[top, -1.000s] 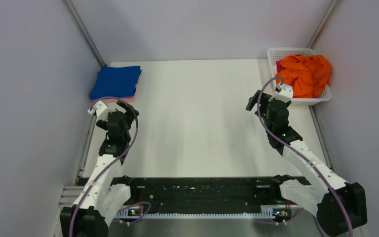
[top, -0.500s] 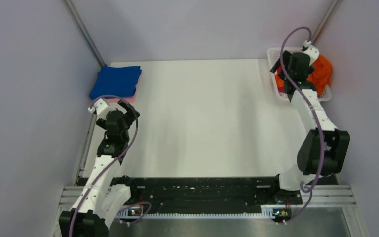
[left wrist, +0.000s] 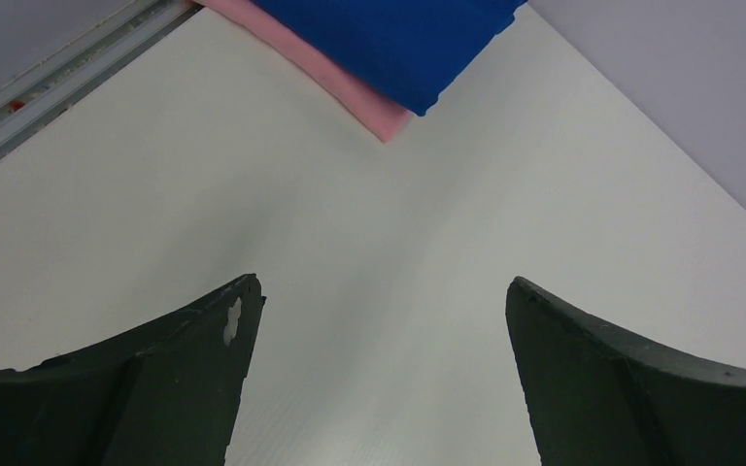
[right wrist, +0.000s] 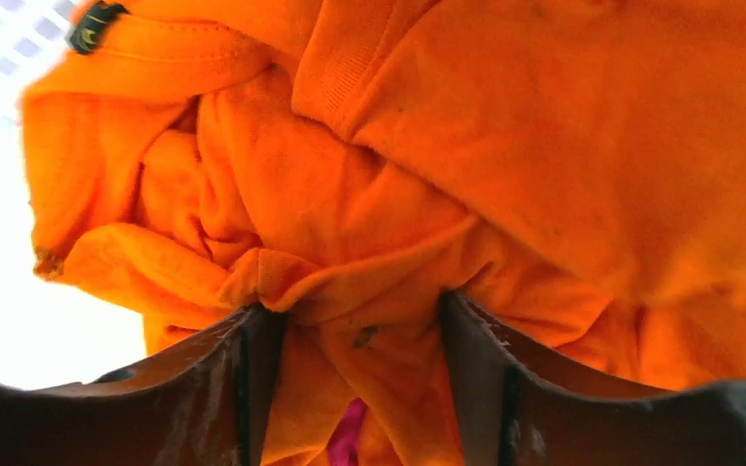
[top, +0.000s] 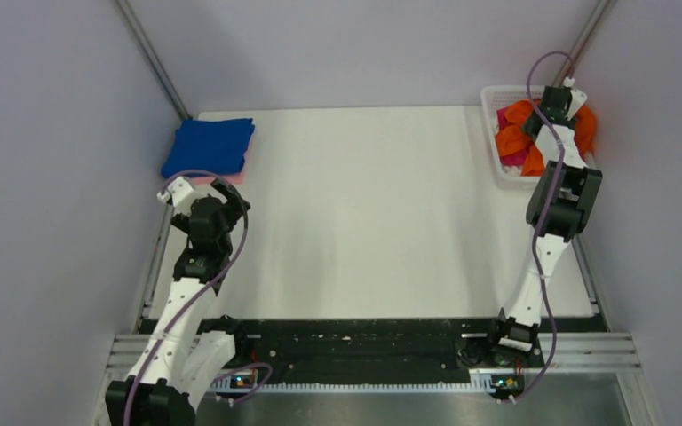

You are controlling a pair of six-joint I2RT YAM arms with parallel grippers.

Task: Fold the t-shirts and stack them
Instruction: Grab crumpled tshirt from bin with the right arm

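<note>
1. Since the earlier frames the right arm has been swung from above the bench [top: 364,195] out to the far right corner, and its tool has been lowered into the cloth there. The left arm has not been shifted.
2. Right tool [right wrist: 350,320]: the jaws are seen part-way closed on either side of a bunched fold of the orange t-shirt [right wrist: 505,146], and the cloth fills the gap between them. Whether a firm hold has been made cannot be told.
3. The fold taken lies at the top of the heap. This is judged to be chosen so that the shirt can be lifted clear of the one beneath it.
4. Left tool [left wrist: 379,291]: released, jaws wide apart, nothing between them. It is held over bare bench on the near side of the finished stack, and is judged to be kept waiting clear of the working area.
5. Basket [top: 497,93]: a white lattice container at the far right corner of the bench. The crumpled orange t-shirt is uppermost in it. The magenta t-shirt [right wrist: 350,437] lies underneath, showing in patches at the left and near side of the heap.
6. Stack, far left corner: the folded blue t-shirt [top: 209,146] is laid upon the folded pink t-shirt [left wrist: 350,92], whose edge shows along the near side. Two shirts are judged done and two outstanding.
</note>
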